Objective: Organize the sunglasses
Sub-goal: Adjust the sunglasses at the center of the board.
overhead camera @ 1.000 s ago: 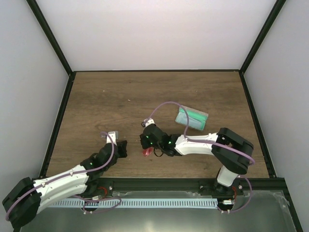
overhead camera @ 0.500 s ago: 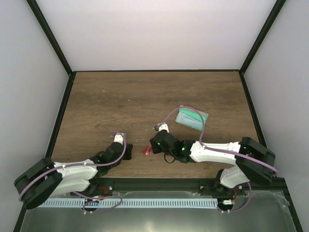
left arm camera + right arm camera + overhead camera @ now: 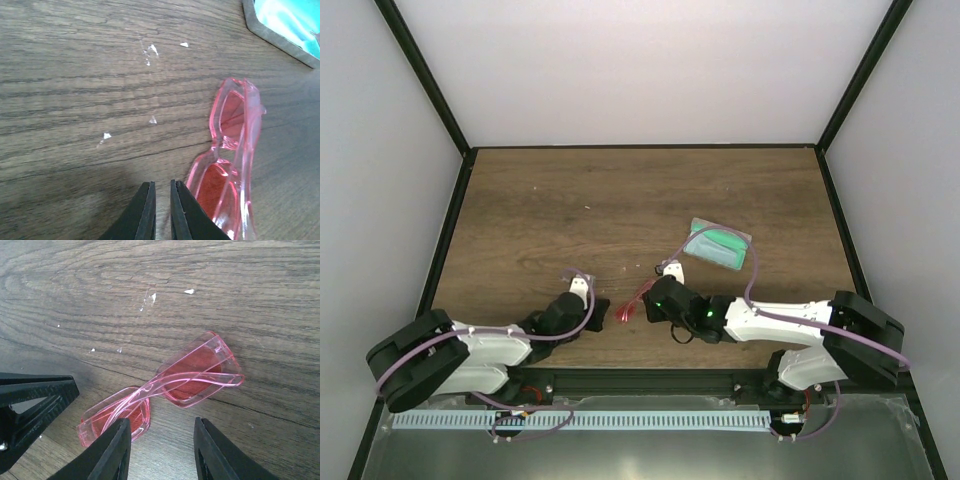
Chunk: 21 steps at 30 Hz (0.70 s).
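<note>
The sunglasses [image 3: 631, 305] are a small pair with a translucent red frame, lying folded on the wooden table near its front edge. My right gripper [image 3: 162, 422] is open just short of them, one finger on each side, touching nothing. The sunglasses [image 3: 165, 387] rest free on the wood with one arm crossing the lenses. My left gripper [image 3: 162, 183] is shut with nothing between its jaws, low over the table, and the sunglasses [image 3: 232, 150] lie right beside its right finger. From above, the left gripper [image 3: 602, 308] sits just left of the glasses and the right gripper [image 3: 650, 303] just right.
The grey oblong case [image 3: 718, 244] with green lining lies open behind the right arm, and its corner [image 3: 285, 22] shows at the top right of the left wrist view. Small white flecks [image 3: 150, 50] dot the wood. The black frame rail [image 3: 640, 380] runs along the near edge.
The right gripper's jaws have spread and the sunglasses now lie free on the table. The left arm has slid right until its tips are beside the glasses.
</note>
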Tool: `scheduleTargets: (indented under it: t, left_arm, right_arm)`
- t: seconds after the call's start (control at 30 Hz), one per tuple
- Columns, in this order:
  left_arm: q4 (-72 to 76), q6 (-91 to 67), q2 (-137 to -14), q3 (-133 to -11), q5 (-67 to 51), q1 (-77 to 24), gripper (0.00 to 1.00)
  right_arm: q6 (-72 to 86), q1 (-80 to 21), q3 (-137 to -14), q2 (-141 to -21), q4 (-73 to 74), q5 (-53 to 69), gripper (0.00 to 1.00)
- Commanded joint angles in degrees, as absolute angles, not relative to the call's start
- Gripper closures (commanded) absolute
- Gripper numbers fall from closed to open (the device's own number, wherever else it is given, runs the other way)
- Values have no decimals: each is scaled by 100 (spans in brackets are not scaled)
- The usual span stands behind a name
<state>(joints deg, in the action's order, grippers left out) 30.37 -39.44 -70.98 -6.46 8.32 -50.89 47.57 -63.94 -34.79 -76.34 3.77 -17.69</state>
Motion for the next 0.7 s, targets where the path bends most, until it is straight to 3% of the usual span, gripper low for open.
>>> scheduleTargets:
  t: [0.0,0.33,0.67]
  left_arm:
    - [3203,-3971,-6909,-590,789,-5258,88]
    - [3128,-4170,-6715,-581,794,-5669,88]
    - [3545,-4383,-7400,-622,1117,-6141,88]
  right_arm:
    - [4891,-6419,-3535,-7629,447,-1992,64]
    - [4820,-6433,-3483,-7736,292,-1997,64]
    - [4754,-6431,-3374,-7572,193,-1969,64]
